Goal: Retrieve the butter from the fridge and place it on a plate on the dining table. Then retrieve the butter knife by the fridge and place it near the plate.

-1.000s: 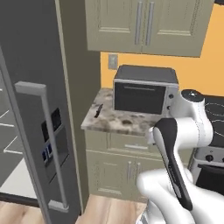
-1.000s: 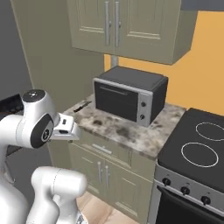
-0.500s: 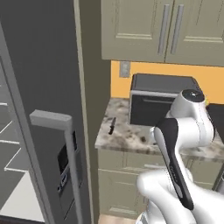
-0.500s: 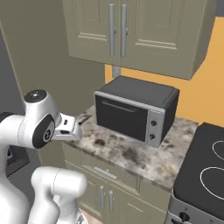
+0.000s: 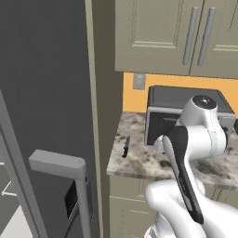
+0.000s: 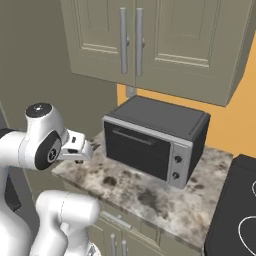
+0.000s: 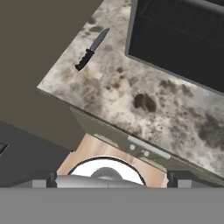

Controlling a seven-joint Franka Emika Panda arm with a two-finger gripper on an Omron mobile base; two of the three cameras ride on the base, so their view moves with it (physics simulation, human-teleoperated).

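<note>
Marble counter (image 7: 144, 100) beside fridge (image 5: 46, 116): butter knife (image 7: 91, 49) left of microwave (image 7: 183, 39), long axis diagonal, well ahead of gripper (image 6: 80, 150), jaws spread empty.

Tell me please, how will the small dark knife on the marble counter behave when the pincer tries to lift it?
The butter knife looks slim and rigid, so it probably will not bend. It lies flat on the counter, so the fingers may slide over it. It seems light and could skid sideways if nudged.
</note>
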